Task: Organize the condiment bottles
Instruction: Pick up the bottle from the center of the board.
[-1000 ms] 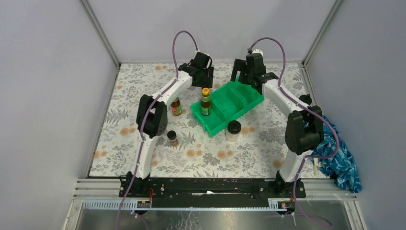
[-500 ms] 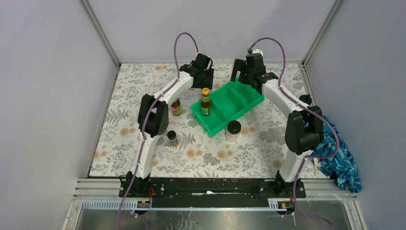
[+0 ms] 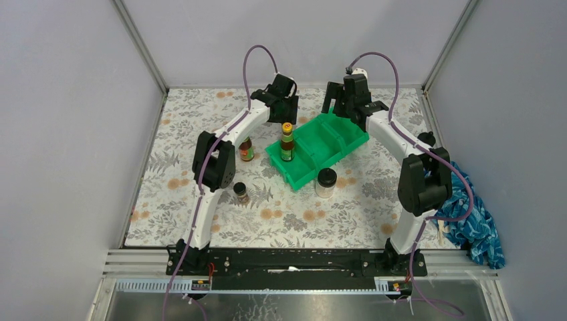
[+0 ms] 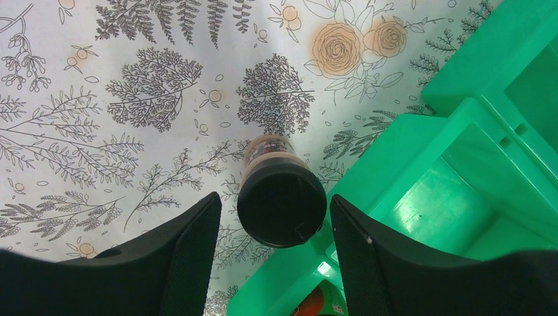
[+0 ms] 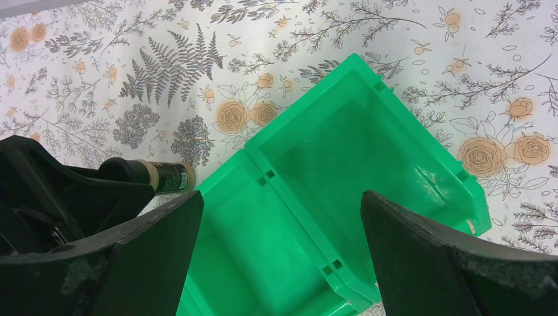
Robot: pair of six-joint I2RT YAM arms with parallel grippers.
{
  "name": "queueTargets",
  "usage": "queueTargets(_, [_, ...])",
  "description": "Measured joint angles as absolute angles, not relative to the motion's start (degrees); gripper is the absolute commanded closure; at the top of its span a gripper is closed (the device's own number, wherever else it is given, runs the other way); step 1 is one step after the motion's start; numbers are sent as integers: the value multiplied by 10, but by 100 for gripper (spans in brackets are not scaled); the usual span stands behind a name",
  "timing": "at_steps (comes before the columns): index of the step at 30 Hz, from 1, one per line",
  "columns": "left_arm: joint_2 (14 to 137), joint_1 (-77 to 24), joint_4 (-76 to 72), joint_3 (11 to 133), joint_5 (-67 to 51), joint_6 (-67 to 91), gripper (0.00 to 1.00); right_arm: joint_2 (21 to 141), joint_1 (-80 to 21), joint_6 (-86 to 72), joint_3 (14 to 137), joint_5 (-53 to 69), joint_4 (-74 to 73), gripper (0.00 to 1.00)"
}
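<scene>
Floral cloth (image 4: 164, 99): L gripper (image 4: 275, 199) unclenched round 1 black-capped jar (image 4: 281, 214) (gaps); R gripper (image 5: 281, 194) splayed over green bin (image 5: 421, 141).

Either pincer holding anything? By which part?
Nothing held. Left pincer straddles the black-capped jar at its cap, gap visible, no clamp yet. Right pincer open, empty, above the green bin.

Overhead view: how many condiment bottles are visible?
4: yellow-capped brown bottle in the green plastic bin; red-labelled bottle under the left arm; short dark jar and clear black-lidded jar on the table before it. Others may be hidden.
</scene>
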State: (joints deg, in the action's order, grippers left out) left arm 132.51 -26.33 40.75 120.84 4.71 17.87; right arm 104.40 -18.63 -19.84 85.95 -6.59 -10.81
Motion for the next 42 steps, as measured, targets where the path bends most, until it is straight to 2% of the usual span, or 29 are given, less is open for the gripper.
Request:
queueTargets(24, [1325, -270, 397, 1208, 43, 170, 41, 1044, -186, -199, 860, -66, -100, 2])
queueTargets(42, [1325, -270, 397, 1207, 43, 170, 57, 1044, -186, -199, 860, -66, -99, 2])
